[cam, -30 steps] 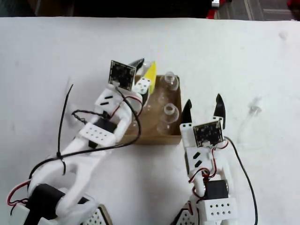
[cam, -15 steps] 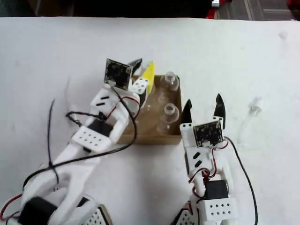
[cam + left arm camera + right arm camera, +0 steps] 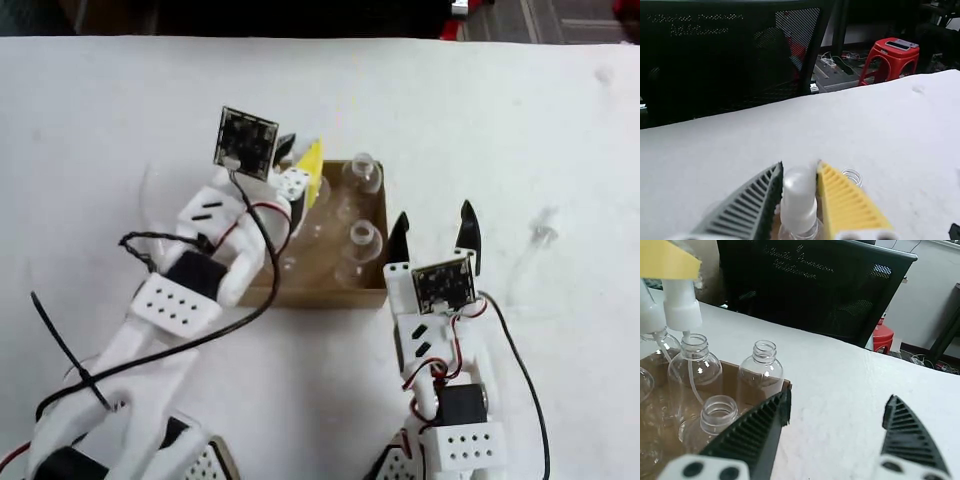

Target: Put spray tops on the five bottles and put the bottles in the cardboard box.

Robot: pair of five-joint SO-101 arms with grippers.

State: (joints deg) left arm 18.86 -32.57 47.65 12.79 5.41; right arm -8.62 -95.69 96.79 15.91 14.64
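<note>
Left gripper [image 3: 799, 167]: closed on a white spray top [image 3: 799, 197], which I hold above the cardboard box [image 3: 330, 297].
Tube [image 3: 691, 375]: hangs from the spray top down inside one bottle [image 3: 694, 365].
Other bottles [image 3: 762, 372]: clear, upright in the box, one with a white spray top in its neck, the rest with necks open.
Right gripper [image 3: 837, 402]: spread wide and holding nothing, just beside the box, over the white surface [image 3: 520, 120].

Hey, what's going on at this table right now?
A robot arm is fitting a spray top onto a clear bottle standing in a cardboard box. The left claw is shut on the white spray top, holding it just above the bottle, with its tube hanging down through the neck. The right claw is open beside the box, holding nothing. At least two other bottles in the box have no tops.
</note>
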